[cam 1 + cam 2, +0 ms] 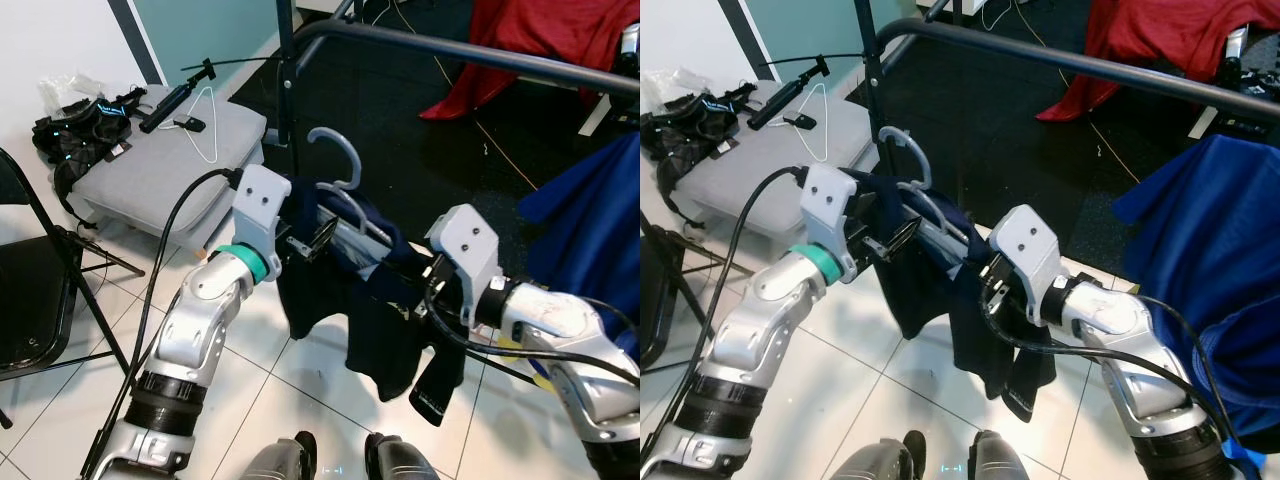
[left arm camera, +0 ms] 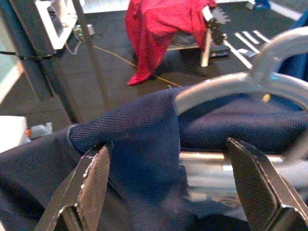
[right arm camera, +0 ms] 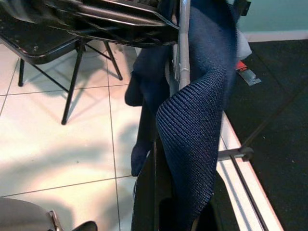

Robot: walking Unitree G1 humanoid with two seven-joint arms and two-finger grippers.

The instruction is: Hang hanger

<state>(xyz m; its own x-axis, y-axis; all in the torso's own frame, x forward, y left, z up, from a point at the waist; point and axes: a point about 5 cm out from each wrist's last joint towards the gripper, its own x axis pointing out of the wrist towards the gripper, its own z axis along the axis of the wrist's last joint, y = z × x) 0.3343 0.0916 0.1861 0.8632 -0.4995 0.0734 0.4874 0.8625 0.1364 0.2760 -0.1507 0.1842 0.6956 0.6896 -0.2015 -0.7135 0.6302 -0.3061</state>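
The left gripper (image 1: 312, 240) is reaching in at one end of the grey hanger (image 1: 345, 190), its fingers (image 2: 91, 185) standing apart on either side of the hanger's shoulder and the dark blue garment (image 1: 385, 320) draped over it. The right gripper (image 1: 990, 280) is pressing into the other end, buried in the knit fabric; whether its fingers are together or apart is not something the views are showing. The hanger is being carried between the two arms, its hook pointing up and sitting below and in front of the dark clothes rail (image 1: 470, 50), not touching it. The garment is hanging down over the white tiled floor (image 1: 300, 400). Beyond the rail a red cloth (image 1: 530, 40) is lying draped, and a grey cushion (image 1: 160, 160) is resting on the floor to the robot's left, near a black folding chair (image 1: 30, 290).
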